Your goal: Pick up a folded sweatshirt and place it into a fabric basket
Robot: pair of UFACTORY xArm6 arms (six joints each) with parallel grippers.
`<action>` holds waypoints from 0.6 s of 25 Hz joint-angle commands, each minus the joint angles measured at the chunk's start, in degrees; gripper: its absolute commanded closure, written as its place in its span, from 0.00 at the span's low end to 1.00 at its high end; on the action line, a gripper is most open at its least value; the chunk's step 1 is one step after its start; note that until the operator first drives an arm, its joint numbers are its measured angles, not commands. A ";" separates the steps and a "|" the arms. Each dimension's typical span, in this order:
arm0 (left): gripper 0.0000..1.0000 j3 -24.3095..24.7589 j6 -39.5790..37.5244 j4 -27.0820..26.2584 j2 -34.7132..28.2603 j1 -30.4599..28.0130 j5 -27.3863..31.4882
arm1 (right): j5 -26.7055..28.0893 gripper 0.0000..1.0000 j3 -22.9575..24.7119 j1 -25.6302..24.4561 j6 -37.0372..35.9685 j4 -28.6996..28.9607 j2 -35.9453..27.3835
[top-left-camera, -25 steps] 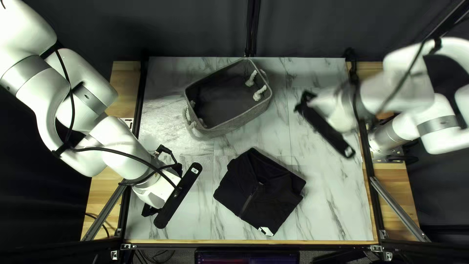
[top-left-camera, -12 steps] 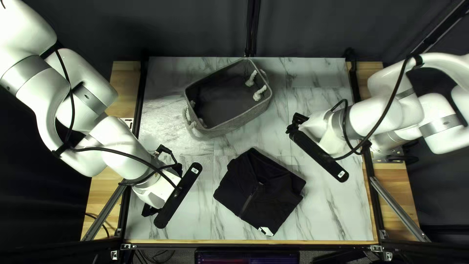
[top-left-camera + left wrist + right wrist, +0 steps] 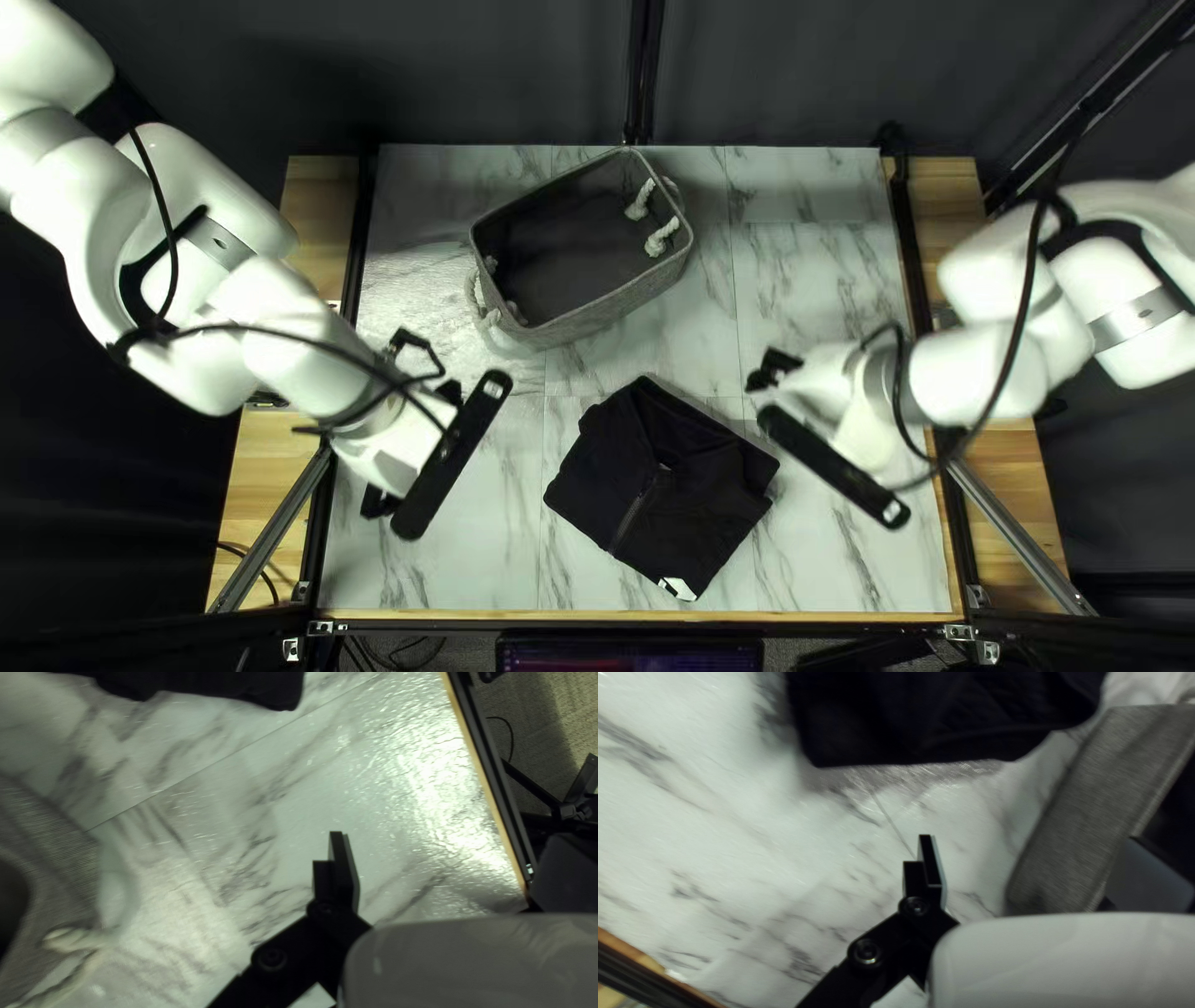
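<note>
Top left view: the folded black sweatshirt [image 3: 663, 485] lies flat on the marble table [image 3: 840, 261], between the two grippers and touching neither. The left gripper [image 3: 451, 457] hovers off one side of it, fingers spread wide and holding nothing. The right gripper [image 3: 829, 467] hangs just beside the opposite edge of the sweatshirt, likewise spread wide and empty. The grey fabric basket [image 3: 588, 322] stands beyond both grippers, toward the table's far edge, apart from the sweatshirt.

Left wrist view: only one black finger [image 3: 343, 868] shows, over bare table, with nothing against it. A corner of the sweatshirt [image 3: 210, 683] lies well ahead of it. The basket's grey wall [image 3: 42, 858] and a pale rope handle [image 3: 70, 938] sit off to the finger's side.

Right wrist view: again one finger [image 3: 929, 868] shows above bare marble. The sweatshirt's edge [image 3: 924, 714] lies ahead of it, not touching. The basket's wall [image 3: 1087, 812] stands beside the gripper.
</note>
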 commanded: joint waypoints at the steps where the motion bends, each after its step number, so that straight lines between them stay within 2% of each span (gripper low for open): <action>1: 0.00 -1.60 10.00 -6.41 3.94 6.18 -3.16 | -3.00 0.00 0.02 4.29 4.26 -4.21 4.47; 8: 0.00 -3.83 23.16 -16.96 10.52 11.20 -5.44 | -5.60 0.00 1.71 5.02 5.73 -10.03 6.77; 11: 0.00 -5.19 24.96 -18.63 13.50 11.18 -6.02 | -6.38 0.00 0.35 4.98 3.63 -9.96 9.37; 15: 0.00 -5.54 24.76 -18.30 13.86 10.97 -5.85 | -6.36 0.00 0.00 4.55 1.68 -8.92 9.51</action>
